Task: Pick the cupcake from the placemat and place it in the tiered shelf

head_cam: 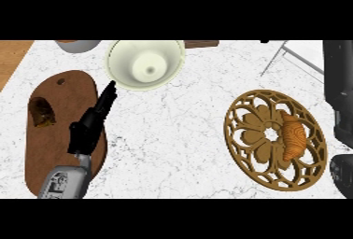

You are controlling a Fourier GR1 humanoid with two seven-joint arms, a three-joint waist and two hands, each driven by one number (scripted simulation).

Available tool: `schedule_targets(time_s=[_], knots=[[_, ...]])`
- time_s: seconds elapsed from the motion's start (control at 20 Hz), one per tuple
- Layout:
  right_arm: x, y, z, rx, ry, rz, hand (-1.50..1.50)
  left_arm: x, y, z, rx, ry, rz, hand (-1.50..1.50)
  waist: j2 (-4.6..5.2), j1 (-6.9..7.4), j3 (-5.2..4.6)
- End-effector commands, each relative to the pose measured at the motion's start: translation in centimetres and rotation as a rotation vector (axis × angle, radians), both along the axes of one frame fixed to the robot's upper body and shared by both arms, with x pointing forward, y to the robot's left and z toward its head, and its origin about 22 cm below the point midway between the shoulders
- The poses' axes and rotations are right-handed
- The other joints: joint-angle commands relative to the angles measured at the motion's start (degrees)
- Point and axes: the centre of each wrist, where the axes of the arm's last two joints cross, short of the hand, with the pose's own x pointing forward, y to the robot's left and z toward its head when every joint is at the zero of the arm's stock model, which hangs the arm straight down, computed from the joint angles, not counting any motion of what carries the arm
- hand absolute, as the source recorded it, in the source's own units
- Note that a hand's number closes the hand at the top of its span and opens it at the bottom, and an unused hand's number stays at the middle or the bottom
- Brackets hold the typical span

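A golden-brown, croissant-shaped pastry (292,136) lies on the right half of a round ornate golden placemat (257,135) at the right of the counter; nothing touches it. Thin grey metal legs of a rack (290,54), probably the tiered shelf, show at the top right. My left hand (88,127) lies over a brown oval board (63,95) at the left, fingers straight and pointing up toward a bowl, holding nothing. Black shapes (341,107) along the right edge look like my right hand; its pose is hidden.
A pale cream bowl (145,63) stands at the top centre, just beyond my left fingertips. A small dark brown and gold item (43,112) lies on the board's left side. A grey dish (78,45) shows at the top left. White marble counter (172,140) lies between board and placemat.
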Motion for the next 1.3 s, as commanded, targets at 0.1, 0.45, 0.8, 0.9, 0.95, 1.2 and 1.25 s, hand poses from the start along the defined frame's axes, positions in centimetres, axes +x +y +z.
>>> schedule_targets(time_s=[0.1, 0.45, 0.8, 0.9, 0.95, 1.2, 1.25], knots=[[0.8, -1.3, -1.7, -0.069, 0.032, -0.086, 1.5, -0.7, 0.1, -0.4, 0.005, -0.01, -0.009, 0.0, -0.06, -0.12, 0.01], [1.1, -8.4, -4.1, -0.075, 0.003, -0.091, 1.5, -0.4, 0.1, 0.2, 0.001, 0.021, -0.009, 0.0, 0.18, 0.24, 0.04], [0.6, -9.2, -3.2, 0.021, -0.313, 0.062, 1.5, 0.1, 0.3, 0.2, -0.003, -0.001, -0.001, 0.0, 0.32, 0.44, 0.06], [0.4, -10.6, -6.7, 0.011, -0.305, 0.069, 1.5, -0.5, -1.5, 0.5, -0.007, -0.01, 0.01, 0.0, 0.09, 0.02, 0.09], [-0.1, -10.9, -3.3, 0.011, -0.33, 0.071, 1.5, 0.3, -0.1, 0.4, 0.017, 0.003, 0.008, 0.0, -0.02, -0.43, 0.05], [0.3, -12.5, -5.0, 0.007, -0.318, 0.073, 1.5, -0.2, -0.3, -0.9, 0.004, 0.008, 0.001, 0.0, 0.1, -0.16, 0.04], [-0.3, -12.9, -5.8, 0.014, -0.302, 0.083, 1.5, 0.1, 1.1, -0.7, -0.002, 0.005, 0.002, 0.0, -0.13, -0.71, 0.03]])
